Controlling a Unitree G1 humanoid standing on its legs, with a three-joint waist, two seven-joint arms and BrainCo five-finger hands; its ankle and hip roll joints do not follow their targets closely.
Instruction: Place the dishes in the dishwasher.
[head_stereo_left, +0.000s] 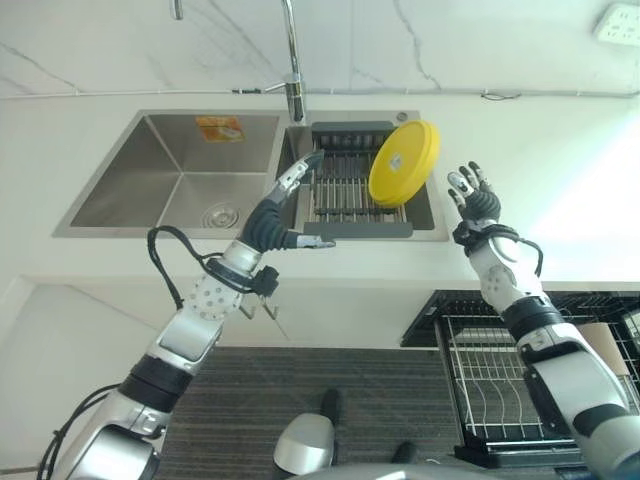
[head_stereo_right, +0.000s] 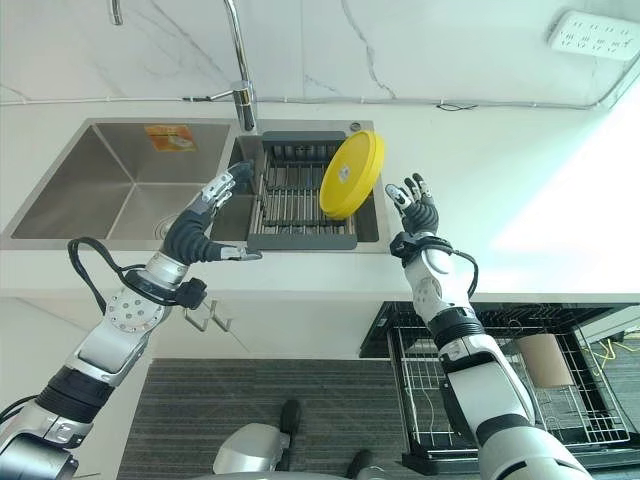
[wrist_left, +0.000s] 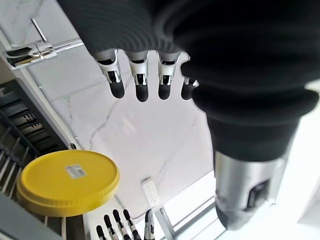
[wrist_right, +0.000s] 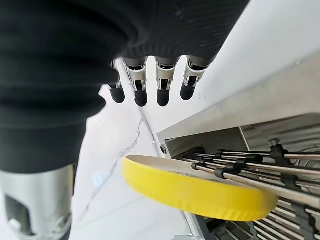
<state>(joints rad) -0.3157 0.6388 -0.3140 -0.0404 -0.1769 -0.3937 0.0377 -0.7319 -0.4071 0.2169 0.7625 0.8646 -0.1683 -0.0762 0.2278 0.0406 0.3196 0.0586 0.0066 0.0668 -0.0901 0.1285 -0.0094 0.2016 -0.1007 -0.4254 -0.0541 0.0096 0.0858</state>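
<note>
— As seen from beside the counter, where is the plate?
— Yellow plate (head_stereo_left: 404, 163) stands on edge, tilted, in the dish rack (head_stereo_left: 348, 190) over the right basin of the sink (head_stereo_left: 165, 170), below the faucet (head_stereo_left: 293, 60).
— And the hands?
— Left hand (head_stereo_left: 288, 200) reaches over the rack's left end, fingers straight, thumb out, holding nothing. Right hand (head_stereo_left: 474, 198) is raised over the countertop (head_stereo_left: 530, 170) just right of the plate, apart from it, fingers spread. Dishwasher rack (head_stereo_left: 500, 385) is pulled out, lower right.
</note>
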